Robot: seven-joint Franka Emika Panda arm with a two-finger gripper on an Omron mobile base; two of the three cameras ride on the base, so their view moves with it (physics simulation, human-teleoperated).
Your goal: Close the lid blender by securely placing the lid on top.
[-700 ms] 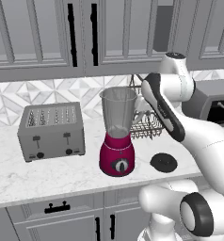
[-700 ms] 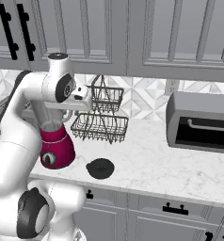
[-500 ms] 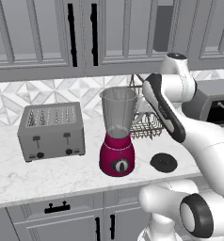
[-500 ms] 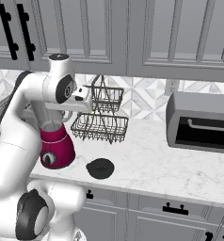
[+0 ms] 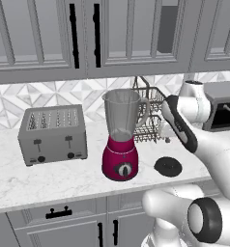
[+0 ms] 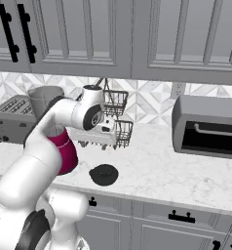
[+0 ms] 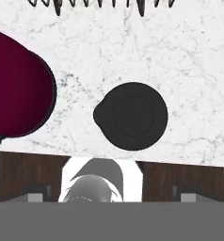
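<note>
Progress: none | lid lay on counter beside blender, jar open | gripper high above lid, finger spread indeterminable | left: grasp, lift, seat.

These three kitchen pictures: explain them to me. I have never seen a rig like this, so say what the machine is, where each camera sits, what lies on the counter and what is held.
The machine is a white robot arm on a driving base, in a rendered kitchen. Two cameras ride behind it, left and right, looking over the white marble counter. The third sits on the hand and looks down. On the counter stand a grey toaster, a tall blender with a magenta base and clear jar, and a dark wire rack. The small flat round black lid lies beside the blender, on the counter, so the jar is not closed. Nothing is held; the fingertips are too faint to judge.
</note>
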